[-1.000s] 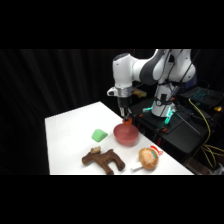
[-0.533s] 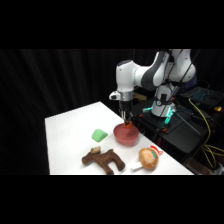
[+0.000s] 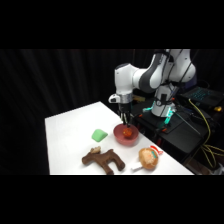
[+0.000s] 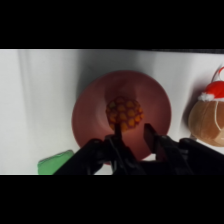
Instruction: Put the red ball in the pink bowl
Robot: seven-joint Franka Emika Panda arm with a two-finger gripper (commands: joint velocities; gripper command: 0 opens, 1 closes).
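Observation:
The red ball, small and bumpy, lies in the middle of the pink bowl. The side view shows the same ball inside the bowl near the table's right edge. My gripper hangs straight down just above the bowl. In the wrist view my gripper is open, its two black fingers apart on the near side of the ball, with bare bowl showing between them.
A green block lies left of the bowl. A brown plush animal sits near the front edge, and a tan-orange round toy with red and white parts is beside it. Black equipment with cables stands to the right of the table.
The arm has shifted a little to the right and down over the bowl. The bowl and the toys have not moved.

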